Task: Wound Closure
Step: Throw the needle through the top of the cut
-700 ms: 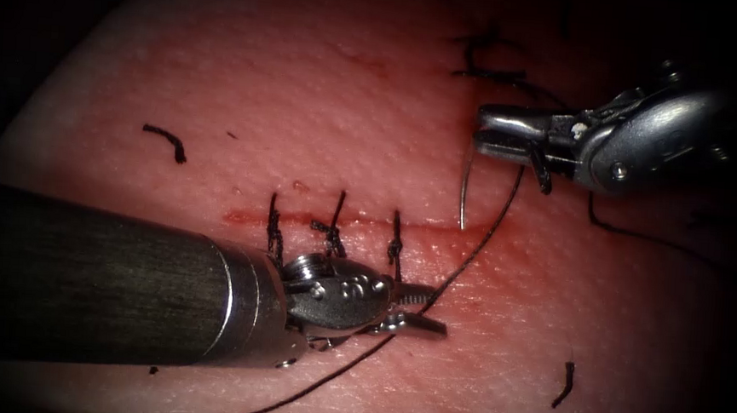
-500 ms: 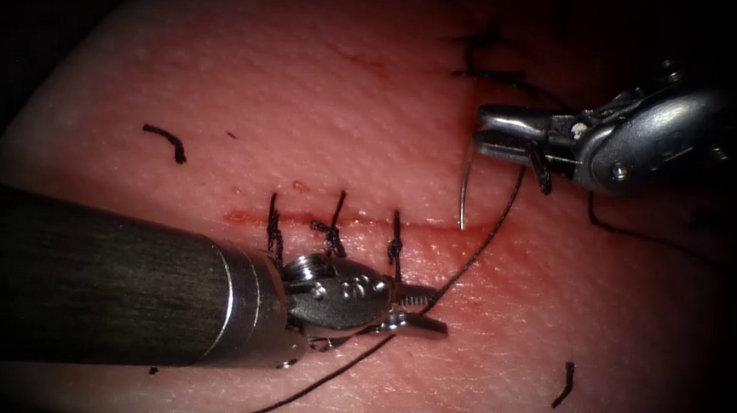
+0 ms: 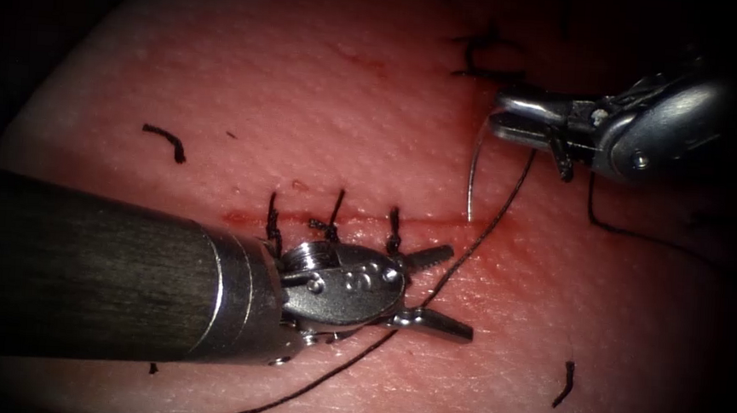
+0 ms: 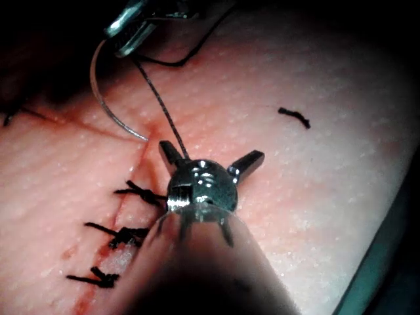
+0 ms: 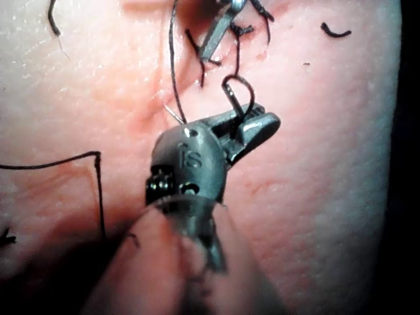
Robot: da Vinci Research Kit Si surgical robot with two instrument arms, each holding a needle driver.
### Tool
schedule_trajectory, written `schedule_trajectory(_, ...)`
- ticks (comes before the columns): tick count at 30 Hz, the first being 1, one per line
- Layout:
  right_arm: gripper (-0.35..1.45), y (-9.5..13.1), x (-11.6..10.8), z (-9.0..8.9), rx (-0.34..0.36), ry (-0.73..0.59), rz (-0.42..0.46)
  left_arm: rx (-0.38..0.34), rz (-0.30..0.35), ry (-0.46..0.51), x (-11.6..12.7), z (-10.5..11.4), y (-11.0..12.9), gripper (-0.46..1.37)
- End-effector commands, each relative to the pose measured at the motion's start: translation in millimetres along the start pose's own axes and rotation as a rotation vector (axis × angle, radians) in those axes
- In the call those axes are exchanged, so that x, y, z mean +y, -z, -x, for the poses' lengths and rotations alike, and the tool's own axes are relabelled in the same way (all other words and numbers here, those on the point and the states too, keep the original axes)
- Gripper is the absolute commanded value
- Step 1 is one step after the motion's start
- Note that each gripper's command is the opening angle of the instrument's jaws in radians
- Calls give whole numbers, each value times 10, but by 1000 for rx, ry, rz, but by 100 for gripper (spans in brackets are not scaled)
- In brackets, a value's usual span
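Dim, heavily vignetted, dark edges

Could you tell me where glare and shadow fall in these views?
Endoscope view: dark edges, glare on the open, empty left hand. Left wrist view: shadow around the right hand, shut on the needle near its tail; tip at the cut, entry unclear.

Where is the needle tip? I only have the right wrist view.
Observer: In the endoscope view, the needle hangs from the right tool, jaws shut near its tail end. Its tip points down at the cut, just right of the three stitches. I cannot tell whether it has entered the tissue.
Operator: And the other arm?
Observer: The left tool holds nothing. Its jaws are wide open just below the cut, and the thread runs between them.
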Motion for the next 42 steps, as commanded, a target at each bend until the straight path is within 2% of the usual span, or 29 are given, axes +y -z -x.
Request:
schedule_trajectory(1, -35, 0, 0, 0, 1, 5, 9, 7, -8, -5, -3, 0, -1, 103)
schedule_trajectory(5, -35, 1, 0, -2, 3, 10, 12, 46, -11, -2, -11, -7, 1, 95)
schedule_trajectory(7, -35, 2, 1, -2, 4, 10, 14, 73, -14, 3, -15, -11, 2, 67)
schedule_trajectory(8, -35, 2, 1, -3, 5, 9, 17, 82, -14, 5, -17, -12, 3, 43)
schedule_trajectory(9, -35, 3, 2, -3, 6, 9, 20, 87, -14, 6, -19, -13, 3, 33)
schedule_trajectory(11, -35, 4, 4, -6, 8, 12, 22, 91, -8, 7, -25, -13, 3, -10)
schedule_trajectory(13, -35, 5, 6, -7, 9, 21, 25, 92, -3, 6, -31, -11, 2, -35)
schedule_trajectory(19, -35, 7, 7, -6, 9, 20, 27, 94, 15, 0, -45, -4, 6, -35)
schedule_trajectory(26, -35, 6, 7, -8, 11, 20, 36, 85, 25, -9, -51, 5, 7, -35)
schedule_trajectory(36, -35, 2, 3, -7, 12, 29, 73, 21, 20, -39, -53, 34, -22, -35)
schedule_trajectory(38, -35, 1, 1, -6, 12, 31, 79, -3, -4, -48, -54, 37, -27, -35)
schedule_trajectory(42, -35, -3, -5, -6, 9, 49, 80, -95, -114, -85, -57, 47, -32, -35)
